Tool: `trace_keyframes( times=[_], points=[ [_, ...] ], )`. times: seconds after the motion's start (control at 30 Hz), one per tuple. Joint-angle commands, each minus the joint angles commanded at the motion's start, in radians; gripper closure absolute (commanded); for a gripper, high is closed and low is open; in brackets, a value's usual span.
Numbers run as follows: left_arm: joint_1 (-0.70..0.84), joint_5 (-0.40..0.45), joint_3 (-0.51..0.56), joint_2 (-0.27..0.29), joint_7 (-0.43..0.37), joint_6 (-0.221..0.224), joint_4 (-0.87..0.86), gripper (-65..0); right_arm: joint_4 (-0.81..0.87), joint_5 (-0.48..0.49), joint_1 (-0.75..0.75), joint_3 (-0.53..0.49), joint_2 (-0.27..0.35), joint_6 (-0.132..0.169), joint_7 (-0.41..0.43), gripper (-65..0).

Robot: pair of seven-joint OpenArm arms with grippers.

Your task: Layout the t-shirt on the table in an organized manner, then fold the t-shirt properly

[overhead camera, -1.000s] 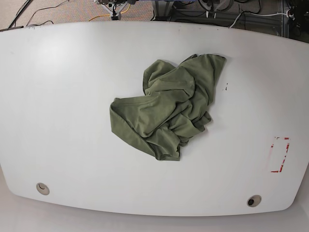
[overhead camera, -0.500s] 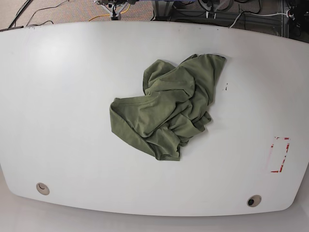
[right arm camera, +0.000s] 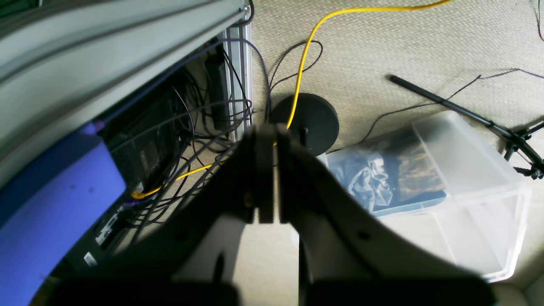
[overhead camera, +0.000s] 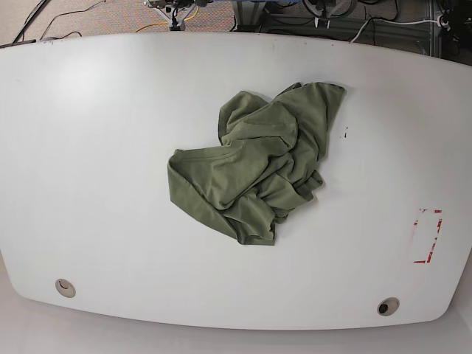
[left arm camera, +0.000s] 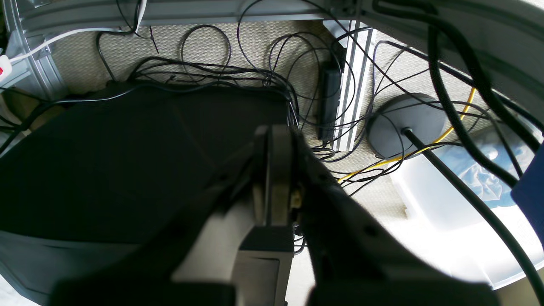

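The olive-green t-shirt (overhead camera: 258,162) lies crumpled in a heap near the middle of the white table (overhead camera: 96,147), slightly right of centre. Neither arm appears in the base view. In the left wrist view my left gripper (left arm camera: 274,140) is shut with nothing in it, pointing down at the floor and cables. My right gripper (right arm camera: 267,138) is likewise shut and empty in the right wrist view, hanging over carpet. The t-shirt and table do not show in either wrist view.
A red tape rectangle (overhead camera: 427,236) marks the table's right side. Two round grommets (overhead camera: 65,287) (overhead camera: 387,306) sit near the front edge. Below the grippers lie cables (left arm camera: 238,72), a round stand base (right arm camera: 304,121) and a clear plastic bin (right arm camera: 446,178).
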Motion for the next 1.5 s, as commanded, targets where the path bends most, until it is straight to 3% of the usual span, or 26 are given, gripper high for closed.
trace_keyframes(
  times=[0.9,1.03,1.3,1.43,1.5],
  points=[
    [0.005,0.002,0.002,0.001,0.006,0.0,-0.005,-1.5,0.015,-0.001,-0.005,0.0,0.0,-0.001,0.003,-0.6],
    [0.007,0.006,0.001,0.002,0.005,0.002,-0.009,-7.5,0.013,0.0,-0.006,0.001,0.001,-0.002,0.002,-0.7],
    [0.023,0.007,-0.001,0.0,0.06,0.007,-0.007,-31.1,0.022,0.004,-0.018,-0.001,0.003,-0.001,0.008,-0.5],
    [0.056,0.005,-0.002,-0.005,0.071,0.007,0.034,-35.6,0.076,-0.001,-0.055,-0.002,0.007,0.0,0.006,-0.4],
    [0.089,0.003,-0.002,-0.011,0.072,0.007,0.079,-33.0,0.129,-0.005,-0.092,-0.001,0.01,-0.001,0.007,-0.3]
  ],
)
